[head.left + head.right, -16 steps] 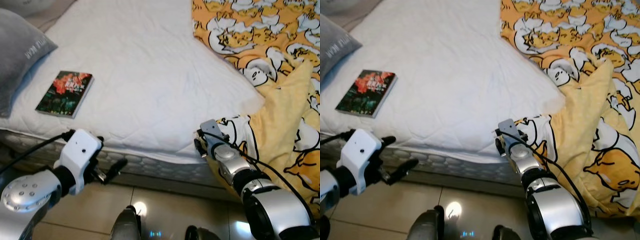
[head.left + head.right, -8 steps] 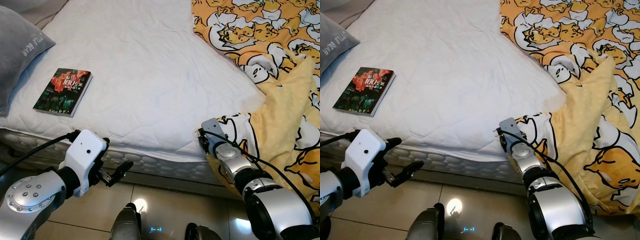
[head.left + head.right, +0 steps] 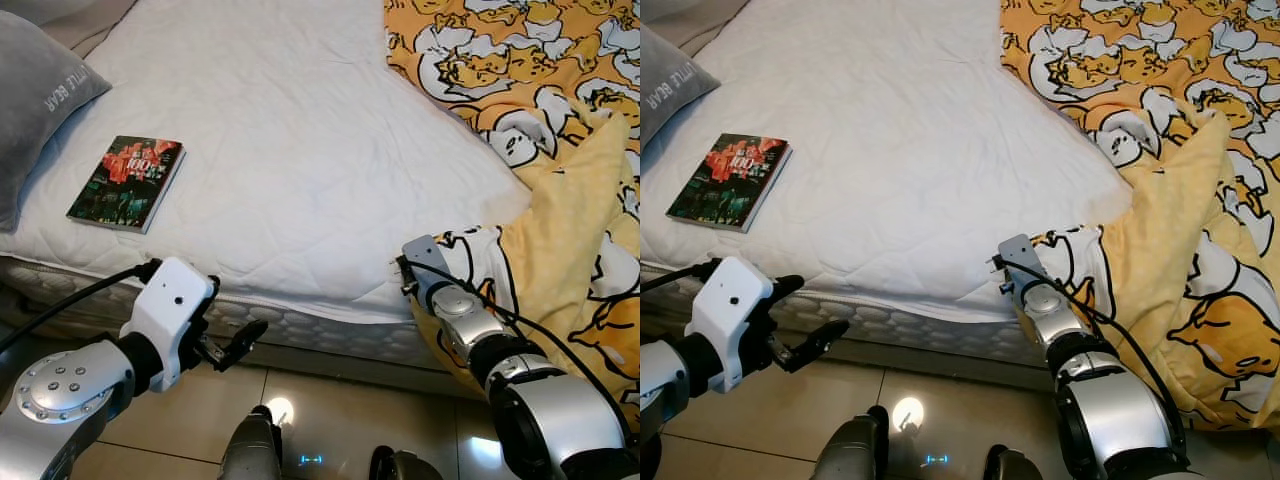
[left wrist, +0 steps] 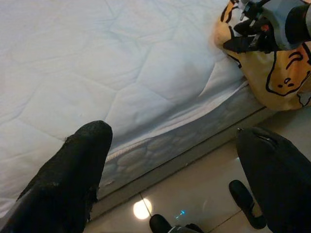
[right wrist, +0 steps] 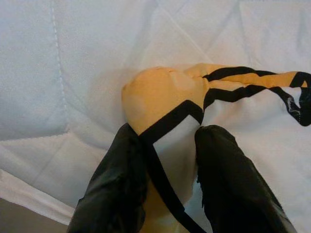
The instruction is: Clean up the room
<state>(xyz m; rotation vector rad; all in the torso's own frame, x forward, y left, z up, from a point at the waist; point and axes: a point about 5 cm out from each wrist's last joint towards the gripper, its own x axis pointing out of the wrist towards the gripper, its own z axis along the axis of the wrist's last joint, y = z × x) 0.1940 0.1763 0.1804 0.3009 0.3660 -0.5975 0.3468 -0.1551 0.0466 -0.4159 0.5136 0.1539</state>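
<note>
A yellow duvet (image 3: 560, 120) printed with cartoon figures lies rumpled over the right side of the bed and hangs off its near edge. My right gripper (image 5: 167, 133) is at that edge, shut on a corner of the duvet (image 5: 160, 94), which bulges between the two black fingers. In the eye views its wrist (image 3: 432, 283) presses against the hanging fabric. My left gripper (image 3: 232, 318) hangs open beside the mattress's side, over the floor, with nothing between its fingers (image 4: 82, 150).
The white quilted mattress (image 3: 300, 150) is bare in the middle. A dark book (image 3: 127, 183) with a red cover picture lies near its left edge, beside a grey pillow (image 3: 35, 110). Glossy beige floor tiles (image 3: 330, 400) run along the bed.
My left gripper has moved slightly right and forward along the mattress's side. The right gripper keeps its hold on the duvet corner in the same place. The view shifted a little.
</note>
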